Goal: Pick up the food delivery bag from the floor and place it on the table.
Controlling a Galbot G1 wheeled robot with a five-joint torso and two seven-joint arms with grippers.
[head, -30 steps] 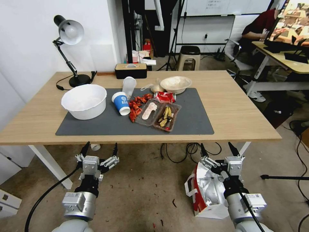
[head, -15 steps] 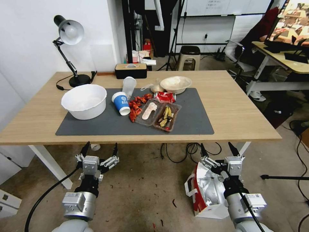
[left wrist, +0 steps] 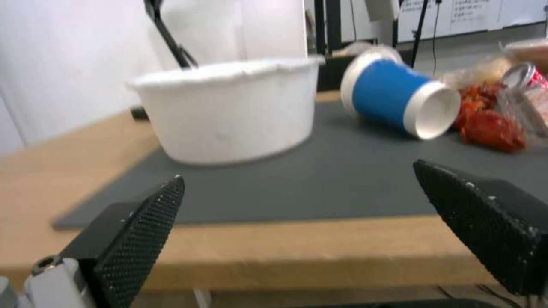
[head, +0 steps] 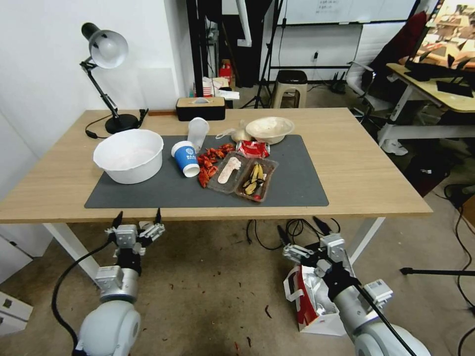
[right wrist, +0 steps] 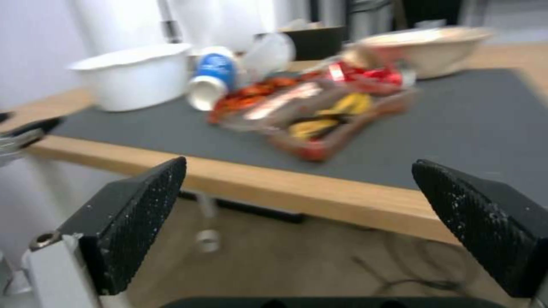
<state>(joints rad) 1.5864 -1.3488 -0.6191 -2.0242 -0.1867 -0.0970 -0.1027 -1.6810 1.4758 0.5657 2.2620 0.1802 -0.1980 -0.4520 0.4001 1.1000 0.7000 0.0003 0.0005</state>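
Observation:
The food delivery bag (head: 310, 296), red and white with silver foil lining and a white strap handle, stands open on the floor (head: 217, 291) at the right, just in front of the table (head: 368, 173). My right gripper (head: 301, 228) hovers open and empty over the bag's far rim, below the table's front edge. From the right wrist, that gripper (right wrist: 299, 162) faces the table edge and the dark mat (right wrist: 479, 111). Off to the left, my left gripper (head: 138, 217) is open and empty below the table edge. The left wrist view has its fingers (left wrist: 137, 239) wide apart.
On the grey mat (head: 297, 183) lie a white bowl (head: 129, 155), a tipped blue cup (head: 186, 158), food trays (head: 242, 177), a red can (head: 253, 148) and a beige bowl (head: 270, 129). Black cables (head: 292, 228) trail under the table near a white leg (head: 363, 236). A lamp (head: 105, 54) stands back left.
Both arms have shifted left and away from me. The right gripper swung left over the bag's far rim, and the left gripper moved closer to the table edge. Both stay open.

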